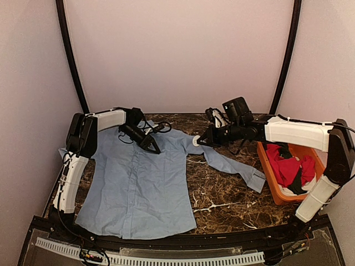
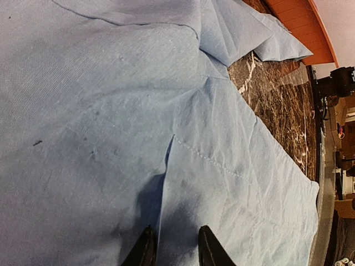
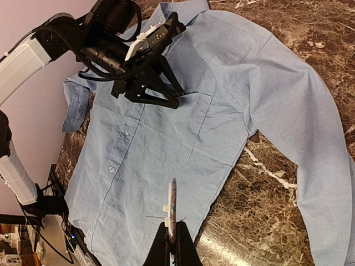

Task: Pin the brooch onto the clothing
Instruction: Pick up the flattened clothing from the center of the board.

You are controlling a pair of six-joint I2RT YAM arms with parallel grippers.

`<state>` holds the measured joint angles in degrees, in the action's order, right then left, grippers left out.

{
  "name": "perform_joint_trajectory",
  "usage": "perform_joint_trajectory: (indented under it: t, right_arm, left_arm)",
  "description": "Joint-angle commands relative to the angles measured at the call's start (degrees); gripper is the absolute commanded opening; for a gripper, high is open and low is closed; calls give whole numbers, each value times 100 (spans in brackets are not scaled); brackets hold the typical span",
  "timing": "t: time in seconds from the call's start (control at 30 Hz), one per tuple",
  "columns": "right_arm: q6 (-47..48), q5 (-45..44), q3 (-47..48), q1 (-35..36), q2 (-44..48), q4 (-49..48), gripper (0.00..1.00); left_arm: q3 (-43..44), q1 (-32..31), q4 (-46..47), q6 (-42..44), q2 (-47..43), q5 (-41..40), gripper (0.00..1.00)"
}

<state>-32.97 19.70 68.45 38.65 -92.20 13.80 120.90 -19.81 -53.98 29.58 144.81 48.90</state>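
The light blue shirt [image 1: 138,183] lies flat, front up, on the marble table, collar at the far side. My left gripper [image 1: 152,147] is open, its tips down on the cloth at the top edge of the chest pocket [image 3: 191,124]. In the left wrist view the gripper [image 2: 176,246] stands over the pocket's opening slit on the shirt [image 2: 83,111]. My right gripper [image 3: 173,238] is shut on the brooch [image 3: 172,202], a round disc seen edge-on with its pin sticking out sideways. It hovers above the shirt's [image 3: 138,166] shoulder, right of the pocket. The brooch [image 1: 197,141] shows white from above.
An orange bin [image 1: 266,172] holding a red garment [image 1: 288,166] stands at the right of the table. The shirt's right sleeve [image 1: 233,166] stretches toward it. Bare marble [image 1: 222,205] lies between shirt and bin. A black frame runs along the near edge.
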Motion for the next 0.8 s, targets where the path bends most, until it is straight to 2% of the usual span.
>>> perform_joint_trajectory:
  t: [0.0, 0.13, 0.33, 0.43, 0.5, 0.53, 0.63, 0.7, 0.77]
  right_arm:
    - [104, 52, -110, 46, 27, -44, 0]
    - [105, 74, -116, 40, -11, -52, 0]
    - [128, 105, -104, 46, -52, -62, 0]
    - [149, 104, -50, 45, -90, -62, 0]
    - [166, 112, 4, 39, -132, -45, 0]
    - [171, 125, 29, 39, -154, -38, 0]
    - [183, 159, 95, 45, -219, -27, 0]
    - [190, 174, 137, 36, -252, -32, 0]
    - [189, 175, 163, 40, -276, -22, 0]
  left_arm:
    - [94, -24, -275, 137, 81, 360, 28]
    - [83, -23, -362, 179, 26, 598, 25]
    - [35, 1, -367, 149, 14, 620, 9]
    - [7, -1, -375, 145, 12, 642, 8]
    - [-15, 1, -385, 148, 7, 604, 15]
    - [-23, -6, -375, 146, 0, 595, 24]
    - [-71, -5, -300, 82, -21, 521, 35]
    - [-113, -5, -254, 63, -10, 494, 38]
    - [-157, -5, -209, 37, 15, 463, 36]
